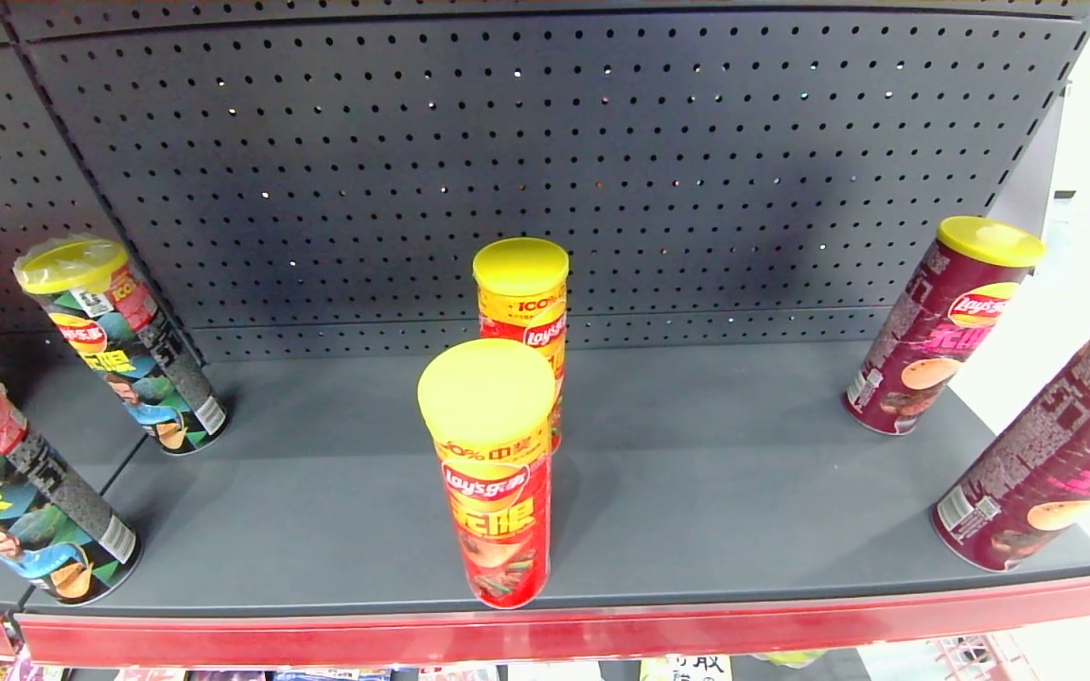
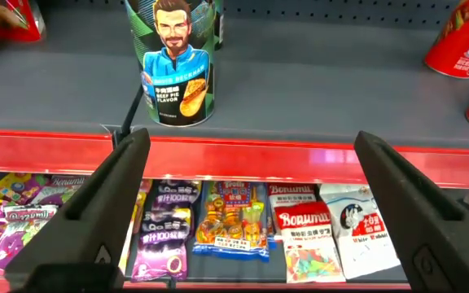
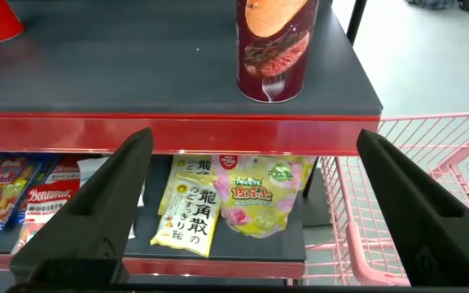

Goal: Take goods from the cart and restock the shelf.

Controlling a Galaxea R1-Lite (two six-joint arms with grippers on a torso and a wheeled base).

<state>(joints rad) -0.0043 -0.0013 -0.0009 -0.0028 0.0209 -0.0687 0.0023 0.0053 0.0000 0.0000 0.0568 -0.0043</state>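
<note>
On shelf (image 1: 696, 454), red can (image 1: 498, 511) upright (lid up), left claw (image 2: 251, 138) released, right claw (image 3: 252, 137) released

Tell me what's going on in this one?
Nothing is held right now. The left tool and right tool hang open and empty before the dark grey metal shelf. On it stand yellow-lidded red chip cans in the middle, maroon chip cans at the right and green-and-black chip cans at the left. The pink wire cart sits by the shelf's right end.

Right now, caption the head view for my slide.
Three upright pairs on the grey shelf: green chip cans left, red chip cans centre, maroon chip cans right, all yellow-lidded.
</note>
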